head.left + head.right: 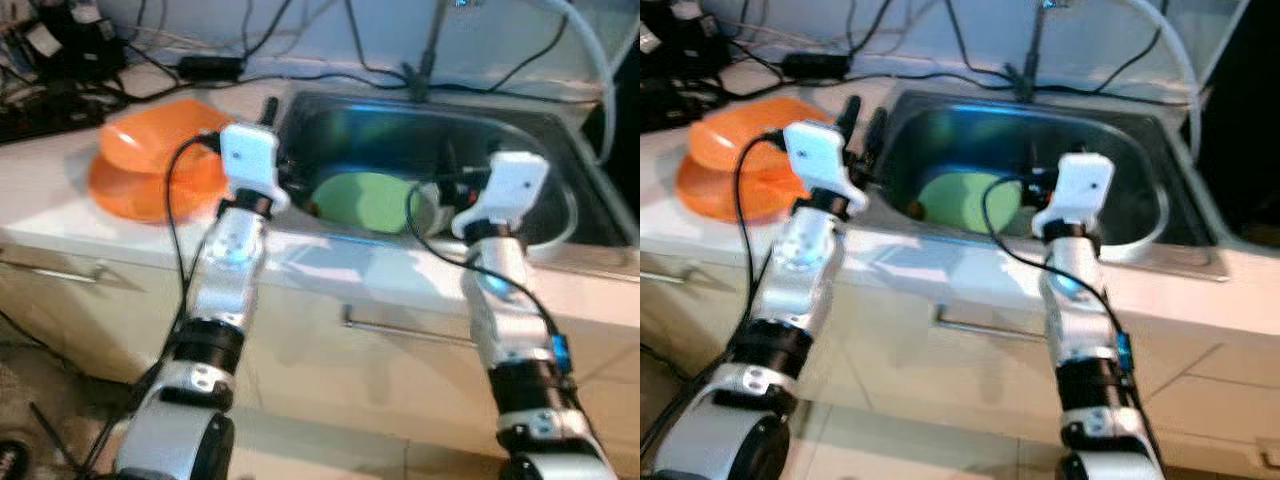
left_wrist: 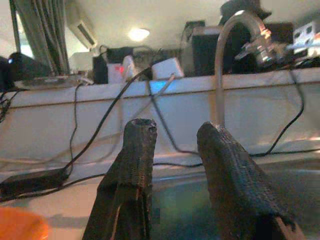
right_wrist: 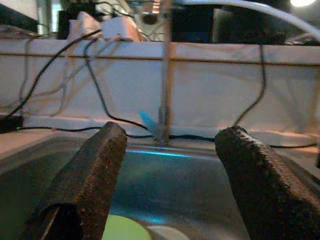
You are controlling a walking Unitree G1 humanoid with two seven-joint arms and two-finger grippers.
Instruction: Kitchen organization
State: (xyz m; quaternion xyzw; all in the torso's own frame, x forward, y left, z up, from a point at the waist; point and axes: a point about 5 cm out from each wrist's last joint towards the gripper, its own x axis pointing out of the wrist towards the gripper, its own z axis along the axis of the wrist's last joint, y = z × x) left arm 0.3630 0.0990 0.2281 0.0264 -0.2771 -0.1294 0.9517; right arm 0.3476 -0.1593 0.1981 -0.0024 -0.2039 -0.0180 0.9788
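Left eye view: both grippers, left gripper (image 2: 172, 150) and right gripper (image 3: 172, 150), hover empty-fingered, released, at the steel sink (image 1: 540, 125); round green plate (image 1: 372, 200) unpicked, orange plastic bowls (image 1: 150, 165) stacked on counter (image 1: 40, 190) far left — early.

sink basin (image 1: 520, 140): open from above, far half free
green plate (image 1: 372, 200): takes near-left basin floor
orange bowls (image 1: 150, 165): block counter left of sink
cables (image 1: 330, 65): strung along far wall
faucet (image 3: 165, 75): rises at far rim
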